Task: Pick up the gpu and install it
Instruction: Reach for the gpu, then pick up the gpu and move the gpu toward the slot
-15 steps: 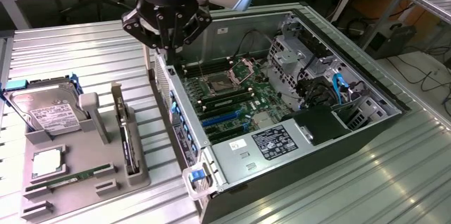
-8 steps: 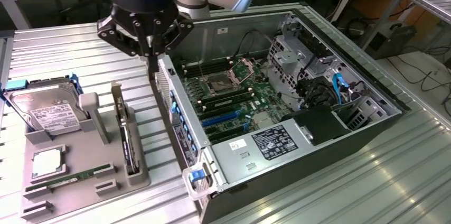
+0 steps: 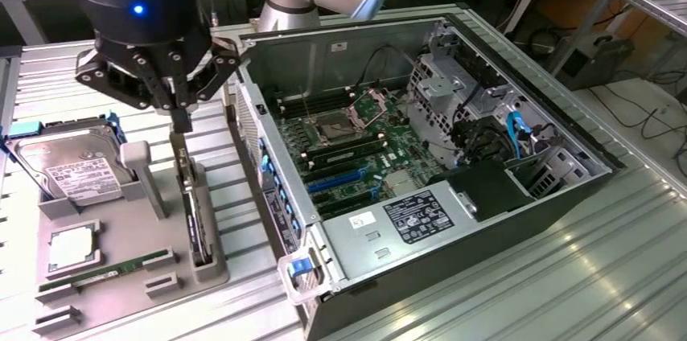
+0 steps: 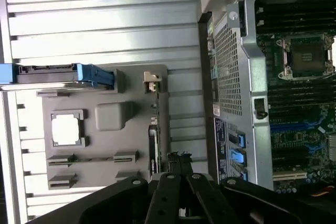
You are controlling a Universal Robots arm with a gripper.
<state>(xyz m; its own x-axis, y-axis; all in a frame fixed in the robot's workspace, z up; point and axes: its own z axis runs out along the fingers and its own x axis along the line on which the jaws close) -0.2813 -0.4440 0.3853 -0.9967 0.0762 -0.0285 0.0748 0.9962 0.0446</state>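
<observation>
While the gripper [image 3: 183, 122] [image 4: 178, 160] hangs just above the far end of the gpu [image 3: 193, 204] [image 4: 153, 150], I read its fingers as drawn almost together with nothing between them. The card stands on edge in its slot in the grey tray [image 3: 209, 275] [image 4: 105, 140], on the exterior view's left of the open computer case [image 3: 311, 59], so it has not been lifted.

My main worry is the fingers. If they come down this narrow, they would land on the card's top edge rather than either side of it. That would press the board into the slot or tip it sideways.

In the wrist view the fingertips look slightly off the card's line, toward the case. That may be camera offset, and I can't say for sure. If the offset is real, one finger could scrape the cooler face.

A grip taken this far toward one end could also let the card swing once it leaves the slot. The tray's upright post [image 3: 140, 176] stands just beside the card, and the case wall is near on the other side.
</observation>
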